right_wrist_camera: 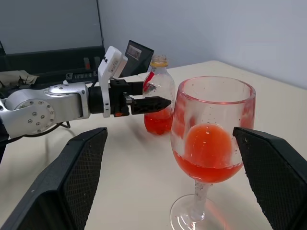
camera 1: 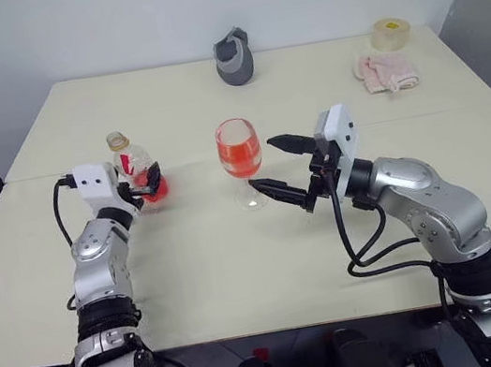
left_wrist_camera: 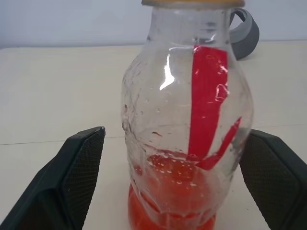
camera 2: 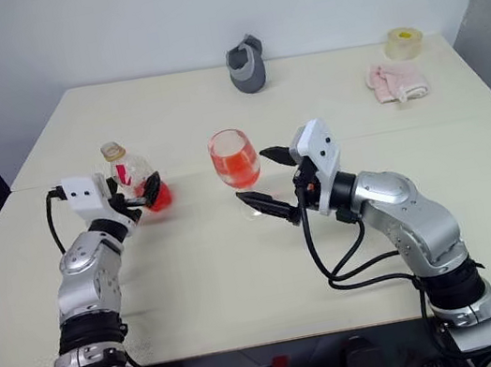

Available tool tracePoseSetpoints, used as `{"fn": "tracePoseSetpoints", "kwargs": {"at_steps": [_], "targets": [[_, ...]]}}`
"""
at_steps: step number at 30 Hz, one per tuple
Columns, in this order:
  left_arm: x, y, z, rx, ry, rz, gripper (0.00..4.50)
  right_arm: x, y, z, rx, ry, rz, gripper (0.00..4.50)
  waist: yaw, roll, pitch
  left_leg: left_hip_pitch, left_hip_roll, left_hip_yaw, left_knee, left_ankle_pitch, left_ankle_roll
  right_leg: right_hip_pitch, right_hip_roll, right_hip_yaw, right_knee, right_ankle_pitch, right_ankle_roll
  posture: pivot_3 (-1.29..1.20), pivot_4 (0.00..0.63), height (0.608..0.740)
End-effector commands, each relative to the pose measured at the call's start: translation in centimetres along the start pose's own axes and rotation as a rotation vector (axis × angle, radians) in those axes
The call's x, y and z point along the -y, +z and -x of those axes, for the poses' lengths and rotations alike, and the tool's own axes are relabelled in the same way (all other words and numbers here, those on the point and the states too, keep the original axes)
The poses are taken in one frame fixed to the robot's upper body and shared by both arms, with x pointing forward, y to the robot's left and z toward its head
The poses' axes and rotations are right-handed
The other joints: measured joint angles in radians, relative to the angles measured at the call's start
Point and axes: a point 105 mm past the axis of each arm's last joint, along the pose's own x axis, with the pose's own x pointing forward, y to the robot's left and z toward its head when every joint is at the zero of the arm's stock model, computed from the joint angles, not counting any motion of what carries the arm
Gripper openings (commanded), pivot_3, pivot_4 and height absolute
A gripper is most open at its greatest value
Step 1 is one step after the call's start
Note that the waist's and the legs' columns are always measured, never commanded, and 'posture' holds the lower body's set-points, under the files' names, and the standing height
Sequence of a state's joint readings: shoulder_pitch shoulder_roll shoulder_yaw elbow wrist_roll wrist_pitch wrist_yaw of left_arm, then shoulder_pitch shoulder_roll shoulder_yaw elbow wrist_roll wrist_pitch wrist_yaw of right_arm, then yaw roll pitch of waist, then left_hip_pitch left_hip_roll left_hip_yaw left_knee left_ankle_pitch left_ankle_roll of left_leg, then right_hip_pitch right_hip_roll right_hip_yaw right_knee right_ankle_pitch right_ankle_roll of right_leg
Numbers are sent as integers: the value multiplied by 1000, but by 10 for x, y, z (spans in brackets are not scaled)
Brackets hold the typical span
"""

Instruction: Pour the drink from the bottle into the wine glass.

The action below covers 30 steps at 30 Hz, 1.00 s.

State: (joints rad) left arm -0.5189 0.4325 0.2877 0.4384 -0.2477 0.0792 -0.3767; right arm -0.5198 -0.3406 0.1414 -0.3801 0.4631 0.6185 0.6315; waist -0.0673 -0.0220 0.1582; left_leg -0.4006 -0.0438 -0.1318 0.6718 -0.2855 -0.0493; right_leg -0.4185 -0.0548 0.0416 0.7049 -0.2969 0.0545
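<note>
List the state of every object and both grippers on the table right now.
bottle: upright, uncapped, a little drink left at the bottom.
wine glass: upright, partly filled with drink.
left gripper: open, fingers either side of the bottle.
right gripper: open, fingers flanking the glass.
pink cloth: crumpled.

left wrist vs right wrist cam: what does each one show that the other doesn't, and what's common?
Left wrist alone: the grey cup-like object behind the bottle, and the left gripper's own fingers standing open either side of the bottle, with a gap showing at one pad.

Right wrist alone: the wine glass holding red-orange drink, framed by the open right gripper, plus the left gripper seen from outside.

Both: the bottle upright on the table, drink pooled in its bottom.
</note>
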Motion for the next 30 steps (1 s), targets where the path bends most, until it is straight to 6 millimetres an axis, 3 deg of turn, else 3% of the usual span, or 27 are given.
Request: {"fn": "tracePoseSetpoints", "kwargs": {"at_steps": [1,9,15,19,24,27,30], "targets": [[4,13,7,40,8,7,4472,-2,11,1,43,8,29,4500,1,0,0,0,0,0,0,0,0,0,0,0,0,0,0,0,150,740],[27,2,36,-7,-33,37,4472,-5,5,9,24,7,20,4500,4,0,0,0,0,0,-1,0,0,0,0,0,-1,0,0,0,150,740],[49,12,60,-1,-44,56,4472,-8,-4,21,1,-38,-13,4500,11,0,0,1,1,0,-1,0,0,4,0,0,-4,0,0,0,150,740],[61,21,75,-3,-23,101,4472,-1,-13,31,-24,-167,-29,4500,16,0,0,3,1,0,-2,0,0,7,0,-1,-7,0,0,0,150,740],[82,17,89,-48,5,115,4472,22,-41,55,-130,-496,17,4500,24,0,0,6,1,1,-4,0,0,10,0,0,-8,0,0,0,150,740],[85,8,96,-85,52,113,4472,34,-54,72,-171,-676,10,4500,24,0,0,9,1,2,-6,0,0,12,0,1,-8,0,0,0,150,740],[84,8,99,-70,67,58,4472,36,-58,79,-177,-743,8,4500,24,0,0,10,1,3,-7,0,0,12,1,2,-8,0,0,0,150,740]]}}
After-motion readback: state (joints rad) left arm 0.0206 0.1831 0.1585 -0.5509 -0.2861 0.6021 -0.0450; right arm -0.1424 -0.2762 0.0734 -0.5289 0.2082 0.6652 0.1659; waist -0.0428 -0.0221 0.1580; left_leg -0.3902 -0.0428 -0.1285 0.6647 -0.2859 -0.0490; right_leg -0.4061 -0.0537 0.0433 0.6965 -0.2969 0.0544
